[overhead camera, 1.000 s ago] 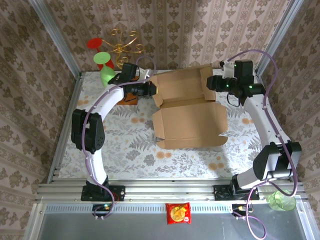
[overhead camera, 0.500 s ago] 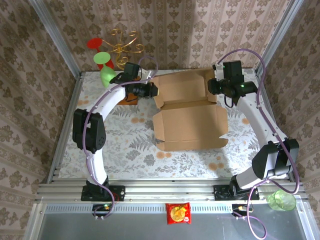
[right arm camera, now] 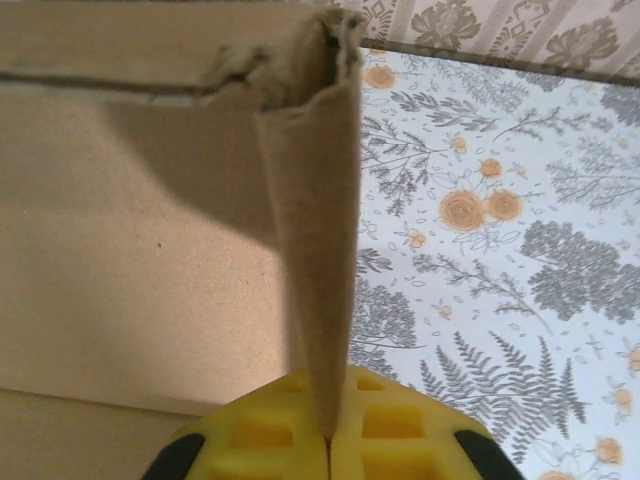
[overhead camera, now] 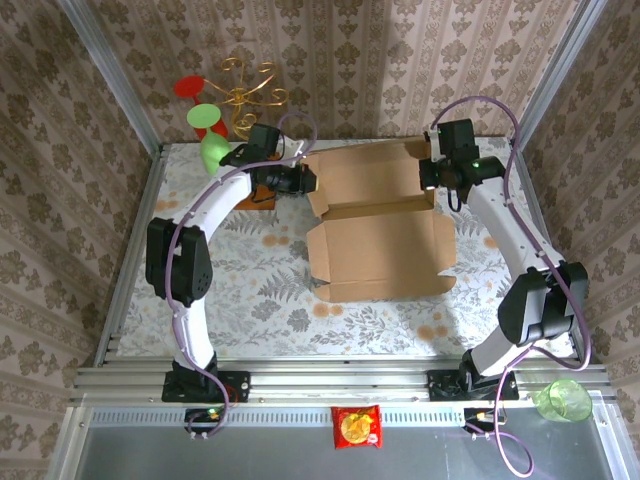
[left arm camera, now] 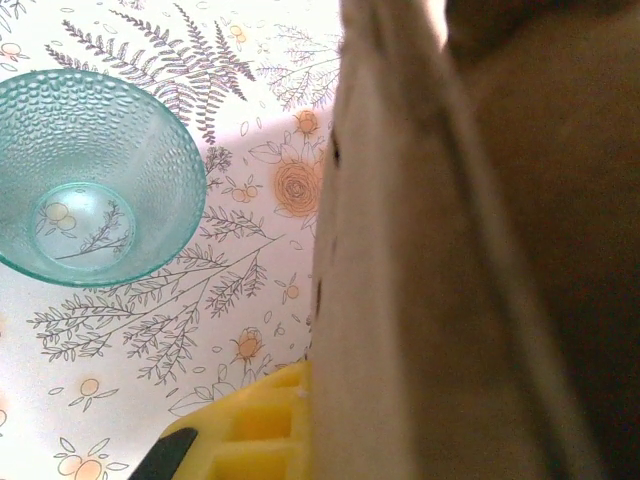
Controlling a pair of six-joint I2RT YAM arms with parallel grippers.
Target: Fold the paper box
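two sets of jaws hold the paper box (overhead camera: 380, 240), which lies opened out toward the far side of the flowered tabletop (overhead camera: 250, 300), flaps spread. the left jaws are clenched on the box's far left flap, a yellow pad (left arm camera: 255, 435) tight against the cardboard. the right jaws grasp the far right flap, its thin edge pinched between their yellow pads (right arm camera: 400, 430). a dimpled teal glass bowl (left arm camera: 90, 180) sits on the tabletop near the box's left side.

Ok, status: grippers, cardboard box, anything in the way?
Left gripper shut on left flap of plain brown corrugated cardboard box. Right gripper shut on right flap. Box open, unfolded. Teal dimpled glass bowl apart.
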